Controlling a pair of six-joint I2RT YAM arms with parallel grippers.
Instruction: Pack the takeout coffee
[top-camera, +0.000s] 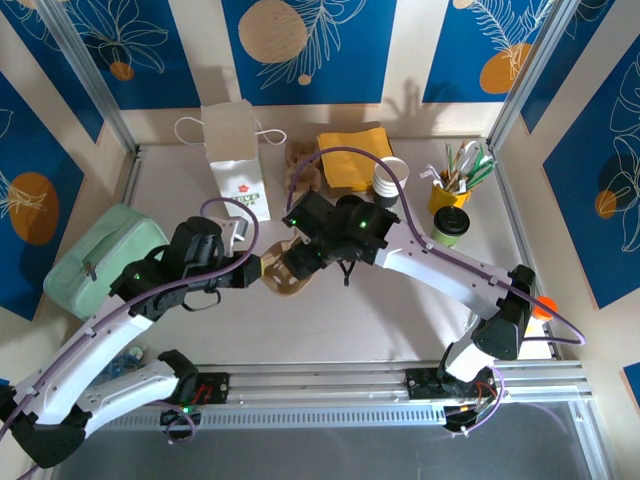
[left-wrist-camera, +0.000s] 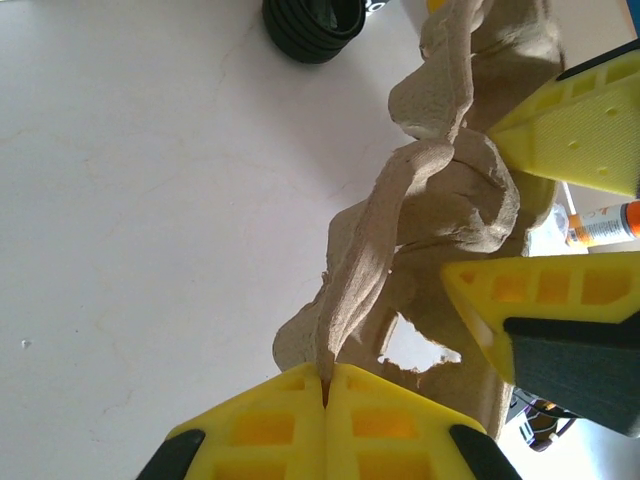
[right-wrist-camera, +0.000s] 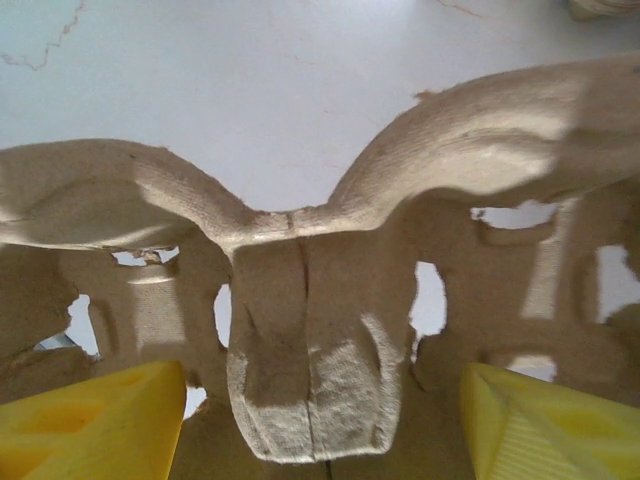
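The takeout coffee (top-camera: 450, 228), a small green-sided cup with a black lid, stands upright at the right of the table, apart from both arms. A brown pulp cup carrier (top-camera: 283, 277) is held up above the table's middle between the grippers. My left gripper (top-camera: 262, 268) is shut on the carrier's thin edge (left-wrist-camera: 352, 290), its yellow fingertips (left-wrist-camera: 326, 375) pinched together on it. My right gripper (top-camera: 300, 262) is open, with its fingers (right-wrist-camera: 100, 420) wide apart on either side of the carrier's centre post (right-wrist-camera: 305, 370) and not touching it.
A white paper bag (top-camera: 237, 160) stands at the back, with a second carrier (top-camera: 303, 165), yellow napkins (top-camera: 352, 158) and a stack of lidless cups (top-camera: 388, 183) to its right. A yellow cup of stirrers (top-camera: 450, 190) is behind the coffee. A green pouch (top-camera: 100, 258) lies at the left.
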